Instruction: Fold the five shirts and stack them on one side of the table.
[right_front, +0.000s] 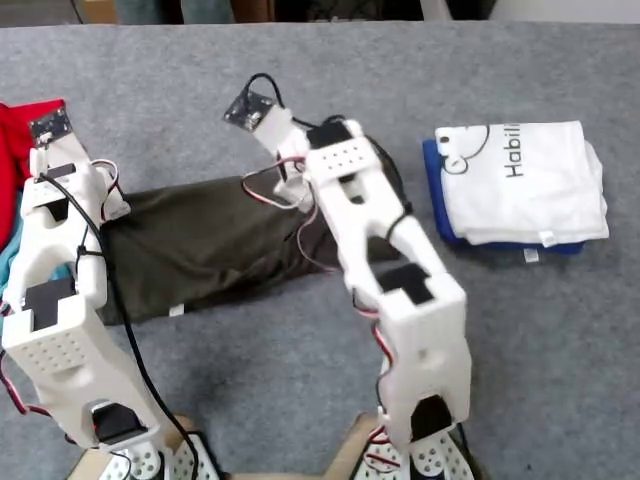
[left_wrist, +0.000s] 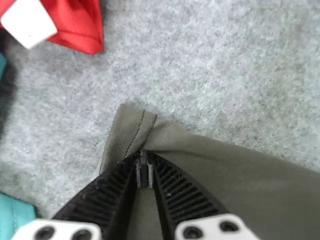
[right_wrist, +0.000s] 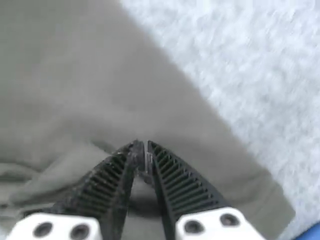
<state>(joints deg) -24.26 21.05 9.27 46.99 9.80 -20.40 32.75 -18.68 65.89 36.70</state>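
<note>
A dark olive shirt (right_front: 200, 245) lies spread across the middle-left of the grey table. My left gripper (right_front: 112, 208) is at the shirt's left end. In the left wrist view it (left_wrist: 145, 172) is shut on a hemmed corner of the olive shirt (left_wrist: 240, 175), which puckers at the tips. My right gripper (right_front: 290, 185) is near the shirt's far edge, right of its middle. In the right wrist view it (right_wrist: 145, 155) is shut on a fold of the olive shirt (right_wrist: 75, 75). A folded white shirt (right_front: 525, 180) rests on a folded blue shirt (right_front: 440, 225) at the right.
A red shirt (right_front: 20, 130) is bunched at the far left, also in the left wrist view (left_wrist: 75, 25). A teal shirt (right_front: 6, 270) lies beside it at the left edge. Bare grey table (right_front: 520, 350) stretches in front of the folded stack.
</note>
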